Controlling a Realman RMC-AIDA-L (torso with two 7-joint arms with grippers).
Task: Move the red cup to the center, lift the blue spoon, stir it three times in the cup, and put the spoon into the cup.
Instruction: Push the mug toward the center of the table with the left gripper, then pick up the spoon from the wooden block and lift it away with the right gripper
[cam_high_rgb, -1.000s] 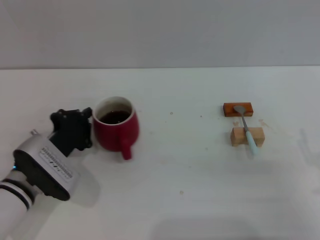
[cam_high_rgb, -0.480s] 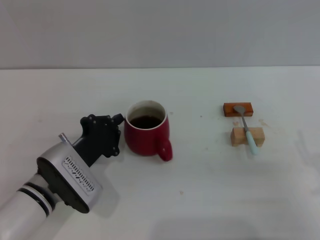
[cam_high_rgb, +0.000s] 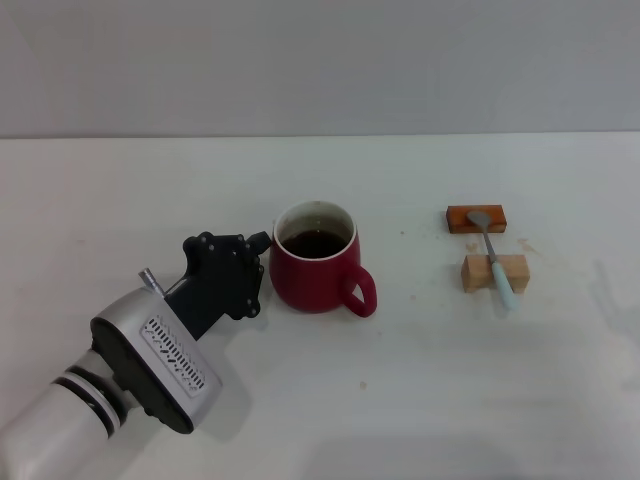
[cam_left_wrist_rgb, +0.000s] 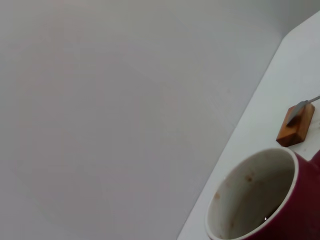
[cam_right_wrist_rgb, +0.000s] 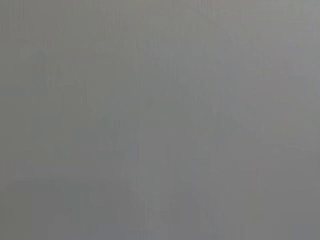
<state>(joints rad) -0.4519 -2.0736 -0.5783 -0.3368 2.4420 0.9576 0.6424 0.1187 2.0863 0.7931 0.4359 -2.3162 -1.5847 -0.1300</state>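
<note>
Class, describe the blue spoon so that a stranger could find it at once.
On the white table, look right of the dark-red ceramic mug to two small wooden blocks. The slim spoon lies across both, the only thing there with a grey metal bowl and pale-blue handle.

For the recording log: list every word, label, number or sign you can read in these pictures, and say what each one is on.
No text can be read in any view.
Left arm's silver casing: a grid of dark marks, maybe vent slots or a label, too small to tell.
Red cup: no print or logo on the side in view.
Blue spoon, the orange-brown block and the pale wooden block: unmarked.
Table: only faint stains, no writing.
</note>
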